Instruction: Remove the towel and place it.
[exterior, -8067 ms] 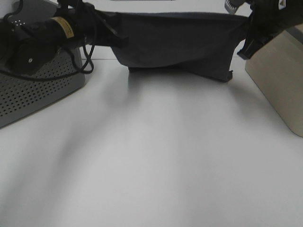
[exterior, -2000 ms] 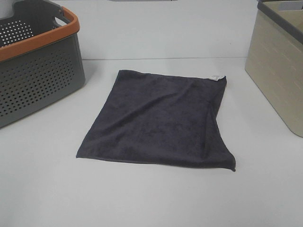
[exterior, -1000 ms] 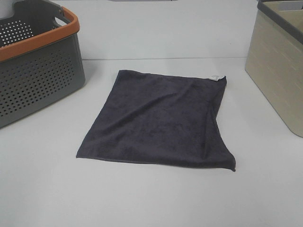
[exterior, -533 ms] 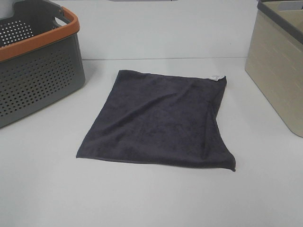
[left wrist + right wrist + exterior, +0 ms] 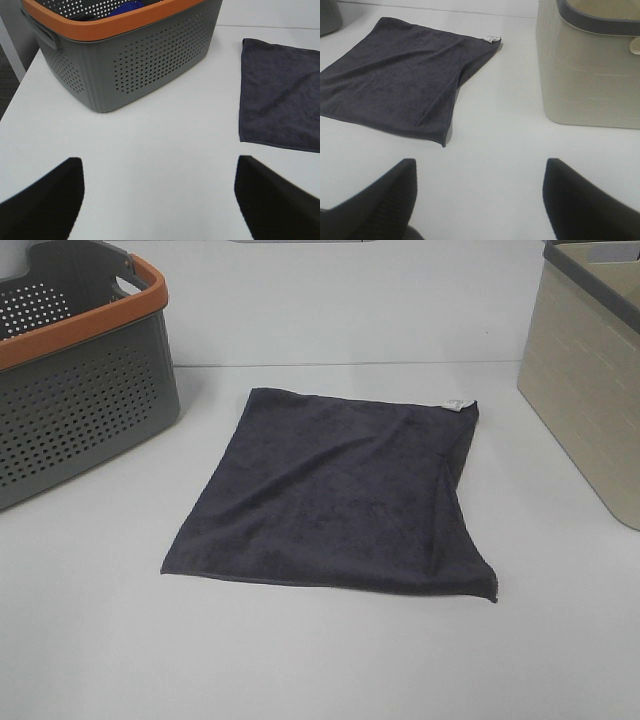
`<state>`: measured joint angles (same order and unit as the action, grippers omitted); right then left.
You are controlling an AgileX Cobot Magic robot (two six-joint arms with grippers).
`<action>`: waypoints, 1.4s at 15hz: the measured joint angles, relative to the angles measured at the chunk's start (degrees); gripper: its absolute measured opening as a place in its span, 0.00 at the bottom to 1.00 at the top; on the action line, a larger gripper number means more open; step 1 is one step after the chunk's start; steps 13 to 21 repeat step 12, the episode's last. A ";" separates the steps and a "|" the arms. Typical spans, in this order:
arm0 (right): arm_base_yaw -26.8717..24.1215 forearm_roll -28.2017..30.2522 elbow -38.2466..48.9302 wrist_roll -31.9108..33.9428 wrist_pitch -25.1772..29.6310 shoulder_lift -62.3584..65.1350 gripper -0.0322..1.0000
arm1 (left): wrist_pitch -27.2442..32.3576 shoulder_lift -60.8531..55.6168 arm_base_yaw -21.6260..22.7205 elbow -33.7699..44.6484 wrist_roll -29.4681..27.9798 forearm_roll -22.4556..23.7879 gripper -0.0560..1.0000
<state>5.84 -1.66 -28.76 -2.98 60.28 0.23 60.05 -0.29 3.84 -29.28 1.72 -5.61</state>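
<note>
The towel (image 5: 335, 495), a dark charcoal, roughly square cloth, lay spread flat in the middle of a white table (image 5: 320, 660), with a small white tag (image 5: 459, 405) at its far right corner. Its right edge was slightly rumpled, with a low fold running along that side. Bare table surrounded the towel on every side, with the widest open stretch along the near edge.

To the left stood a grey perforated basket (image 5: 80, 410) with an orange rim, well apart from the towel; the left wrist view showed something blue (image 5: 131, 6) inside it, too little visible to identify. To the right stood a beige bin (image 5: 585, 400) with a grey rim, also apart from the towel; its contents could not be seen.

The left gripper (image 5: 159, 200) hovered over bare table near the basket, fingers spread wide and holding nothing. The right gripper (image 5: 479, 200) hovered over bare table between towel and bin, likewise spread wide and empty.

A pale wall rose behind the table.
</note>
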 joint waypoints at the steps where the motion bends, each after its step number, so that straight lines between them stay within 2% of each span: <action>1: 0.00 0.00 0.00 0.00 0.00 0.00 0.71 | 0.00 0.00 0.00 0.00 0.00 0.00 0.78; 21: 0.00 0.00 0.00 0.00 0.00 0.00 0.71 | 0.00 0.00 0.00 0.00 0.00 0.00 0.78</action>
